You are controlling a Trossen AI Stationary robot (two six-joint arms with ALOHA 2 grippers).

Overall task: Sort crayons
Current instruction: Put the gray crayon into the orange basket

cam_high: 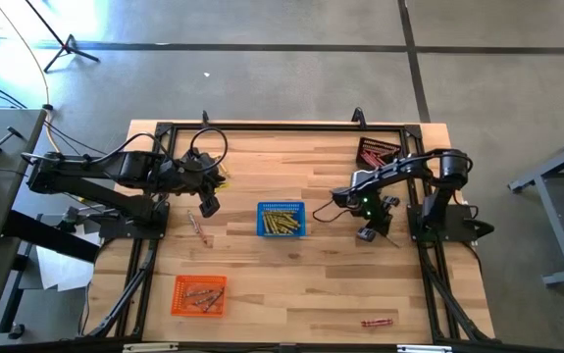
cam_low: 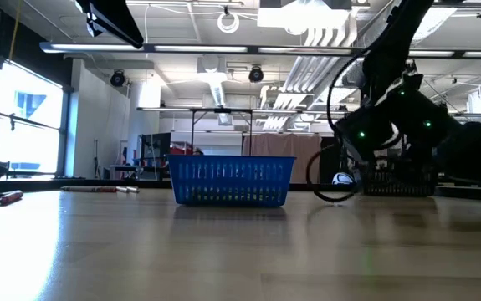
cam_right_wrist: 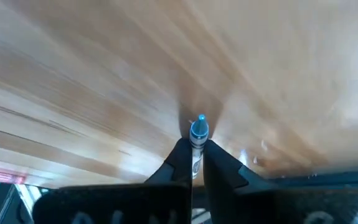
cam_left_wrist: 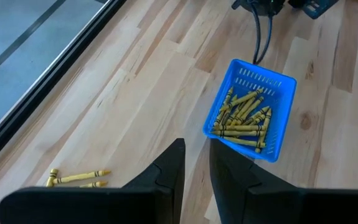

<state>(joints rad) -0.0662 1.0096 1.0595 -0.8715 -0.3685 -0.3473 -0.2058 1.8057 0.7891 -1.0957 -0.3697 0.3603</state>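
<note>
My right gripper is low over the table near its right side, shut on a crayon with a blue tip. My left gripper hangs above the table's left part, its fingers a little apart with nothing between them. The blue basket in the middle holds several yellow crayons. Three yellow crayons lie loose on the wood at the far left. A pink crayon lies below the left gripper, and a red one lies near the front edge. My right gripper pinches the blue-tipped crayon's pale wrapped shaft between its two fingers. The crayon lies along the fingers, and its blue tip sticks out past their ends toward the wood. The fingers slant down at the table. Whether the tip touches the table I cannot tell.
An orange basket with reddish and tan crayons stands at the front left. A dark basket with red crayons stands at the far right, behind the right arm. A black cable lies between the blue basket and my right gripper.
</note>
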